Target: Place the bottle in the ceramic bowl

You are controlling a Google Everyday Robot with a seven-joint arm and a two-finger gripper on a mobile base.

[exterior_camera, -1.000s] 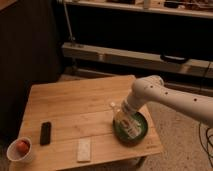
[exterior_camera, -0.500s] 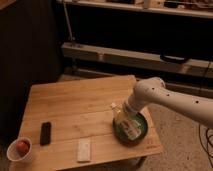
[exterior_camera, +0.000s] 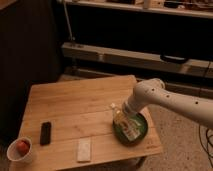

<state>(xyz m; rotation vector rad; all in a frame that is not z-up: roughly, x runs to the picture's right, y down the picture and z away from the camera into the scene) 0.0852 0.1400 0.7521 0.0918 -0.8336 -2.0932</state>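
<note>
Starting at the left edge, a small white cup (exterior_camera: 18, 149) with a red object (exterior_camera: 22, 145) inside sits at the near left corner of the wooden table (exterior_camera: 75, 105). Just right of it lies a black rectangular device (exterior_camera: 45, 133), and further right, near the front edge, a flat white block (exterior_camera: 84, 149). These three lie well apart from one another.

Right of the middle comes the bottle (exterior_camera: 124, 121). Its white cap points up and to the left, over the bowl's far-left rim, and its long axis runs diagonally down to the right, so the body slants into the ceramic bowl (exterior_camera: 141, 133). The labelled lower part lies within the dark-green bowl, which stands at the table's right front corner.

The gripper (exterior_camera: 126, 111) is right at the upper part of the bottle, at the end of the white arm (exterior_camera: 170, 100) that reaches in from the right. Whether the pincer is spread or pinching the bottle cannot be told.

Against the earlier frames, the bottle and bowl lie as they did, with the wrist staying over the bowl; whether the pincer has changed cannot be told.

The table is pale slatted wood on a speckled floor (exterior_camera: 180, 145). Behind it runs a long low shelf unit (exterior_camera: 135, 57) against a dark wall, and a thin pole (exterior_camera: 67, 22) stands at the back left.
</note>
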